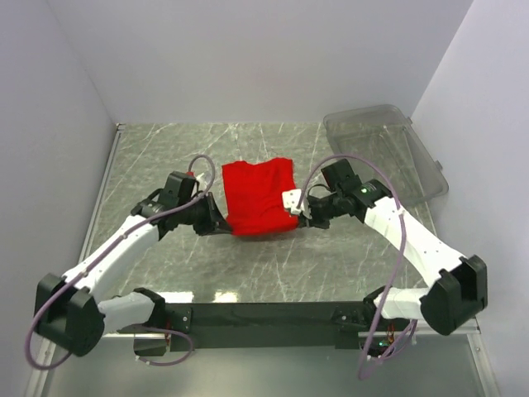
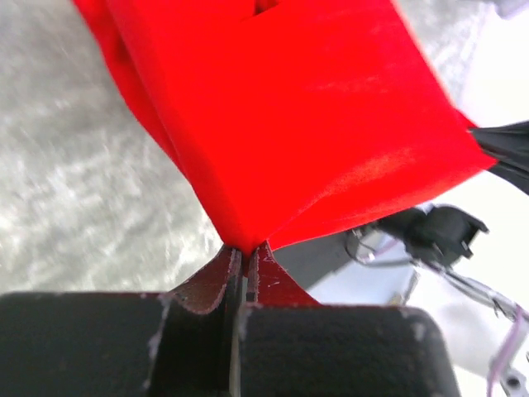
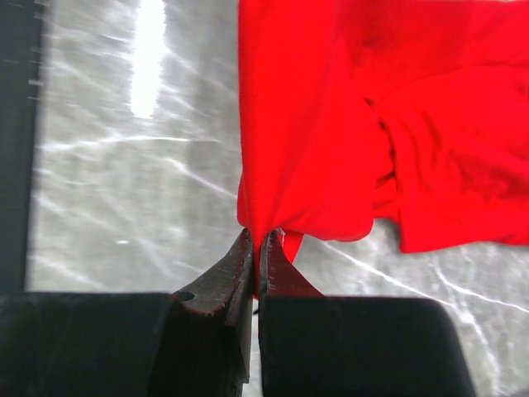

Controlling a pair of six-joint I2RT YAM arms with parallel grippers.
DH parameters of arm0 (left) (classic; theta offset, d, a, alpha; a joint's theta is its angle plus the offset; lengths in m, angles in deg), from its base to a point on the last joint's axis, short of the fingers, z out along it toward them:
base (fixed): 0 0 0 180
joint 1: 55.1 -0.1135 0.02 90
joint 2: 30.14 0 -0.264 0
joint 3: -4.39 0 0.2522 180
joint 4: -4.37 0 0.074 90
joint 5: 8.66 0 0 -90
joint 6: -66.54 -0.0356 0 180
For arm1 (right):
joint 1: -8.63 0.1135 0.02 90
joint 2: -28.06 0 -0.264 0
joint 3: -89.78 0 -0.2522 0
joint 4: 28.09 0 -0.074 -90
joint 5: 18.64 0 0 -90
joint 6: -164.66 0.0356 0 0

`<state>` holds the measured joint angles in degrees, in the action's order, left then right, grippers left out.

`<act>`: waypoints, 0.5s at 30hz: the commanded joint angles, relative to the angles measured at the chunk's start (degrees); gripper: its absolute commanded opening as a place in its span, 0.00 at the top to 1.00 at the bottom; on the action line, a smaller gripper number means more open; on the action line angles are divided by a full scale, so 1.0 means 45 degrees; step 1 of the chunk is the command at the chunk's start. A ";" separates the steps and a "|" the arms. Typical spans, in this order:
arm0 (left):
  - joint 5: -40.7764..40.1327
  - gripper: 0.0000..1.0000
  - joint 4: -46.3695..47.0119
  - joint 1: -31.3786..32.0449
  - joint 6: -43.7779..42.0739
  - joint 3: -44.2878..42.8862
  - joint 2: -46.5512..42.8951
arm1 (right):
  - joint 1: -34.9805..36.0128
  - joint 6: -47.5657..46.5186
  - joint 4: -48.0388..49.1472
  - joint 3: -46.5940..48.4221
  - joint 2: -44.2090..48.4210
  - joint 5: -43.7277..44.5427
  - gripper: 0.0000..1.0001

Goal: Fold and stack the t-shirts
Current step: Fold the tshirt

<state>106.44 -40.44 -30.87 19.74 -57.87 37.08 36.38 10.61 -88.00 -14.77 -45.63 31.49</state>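
I am seeing the plain bright red short-sleeved cloth t-shirt (image 1: 260, 197) lying partly folded near the middle of the grey marbled table (image 1: 165, 157); my left gripper (image 2: 245, 252) is pinching its near left corner, jaws clamped on cloth; my right gripper (image 3: 260, 240) is gripping the near right corner likewise. A clear plastic bin (image 1: 388, 149) is sitting at the far right corner.

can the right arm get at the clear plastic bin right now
Probably yes for reach: the clear plastic bin sits just beyond it with nothing between, but the right gripper is shut on the plain red cloth t-shirt.
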 commanded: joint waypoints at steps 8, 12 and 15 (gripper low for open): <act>0.0419 0.99 -0.1988 -0.0188 -0.0048 -0.1097 -0.0585 | 0.0279 0.0933 -0.1580 0.0117 0.0365 -0.0514 1.00; 0.0321 0.99 -0.1773 -0.0636 -0.0458 -0.2132 0.1539 | 0.0163 0.0991 -0.1834 0.1890 -0.1511 -0.0357 1.00; 0.0243 0.99 -0.1597 -0.1046 -0.0810 -0.3011 0.2790 | 0.0006 0.0894 -0.1932 0.3004 -0.2937 -0.0104 1.00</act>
<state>108.76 -48.18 -33.60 18.93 -66.89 45.71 37.30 14.15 -95.44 -6.86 -55.12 30.00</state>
